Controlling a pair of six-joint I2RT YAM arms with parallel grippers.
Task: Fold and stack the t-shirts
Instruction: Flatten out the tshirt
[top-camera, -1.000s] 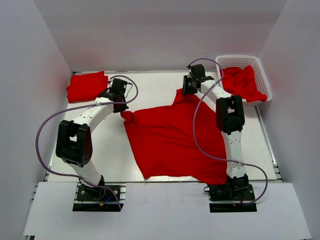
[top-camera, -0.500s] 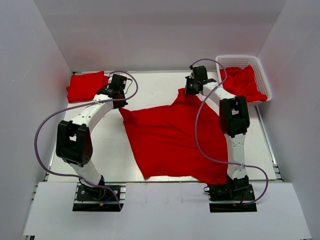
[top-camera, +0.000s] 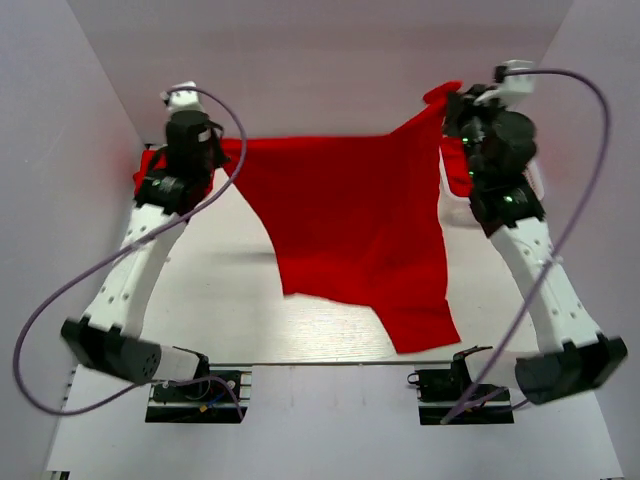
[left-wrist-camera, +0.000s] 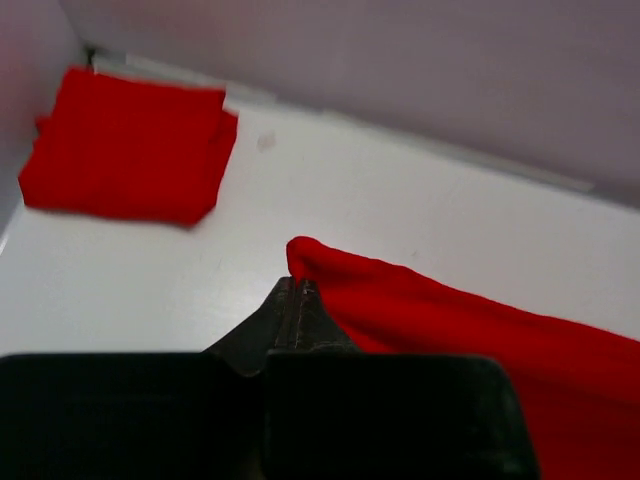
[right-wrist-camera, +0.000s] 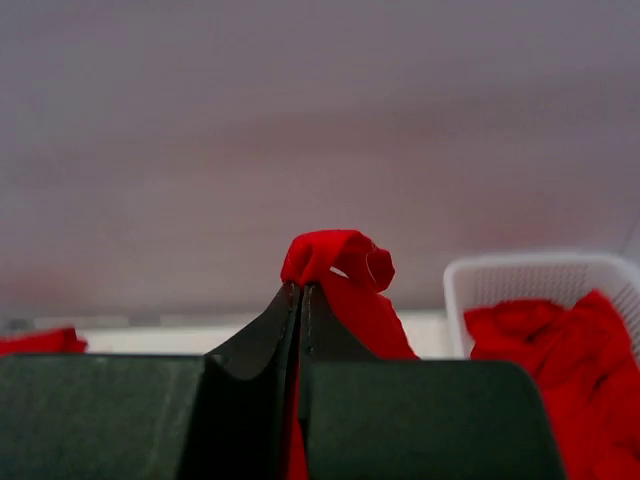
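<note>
A red t-shirt (top-camera: 350, 215) hangs in the air, stretched between my two raised arms, its lower edge near the table's front. My left gripper (top-camera: 222, 148) is shut on the shirt's left top corner (left-wrist-camera: 300, 250). My right gripper (top-camera: 447, 100) is shut on its right top corner (right-wrist-camera: 335, 260). A folded red t-shirt (left-wrist-camera: 125, 145) lies flat at the far left corner. More crumpled red t-shirts (right-wrist-camera: 560, 340) fill the white basket (right-wrist-camera: 500, 275) at the far right.
Grey walls close the table (top-camera: 230, 300) on the left, back and right. The arm cables loop out to both sides. The arm bases stand at the near edge.
Both arms have risen high from the table, lifting the spread shirt by its two far corners so that it now hangs between them.
</note>
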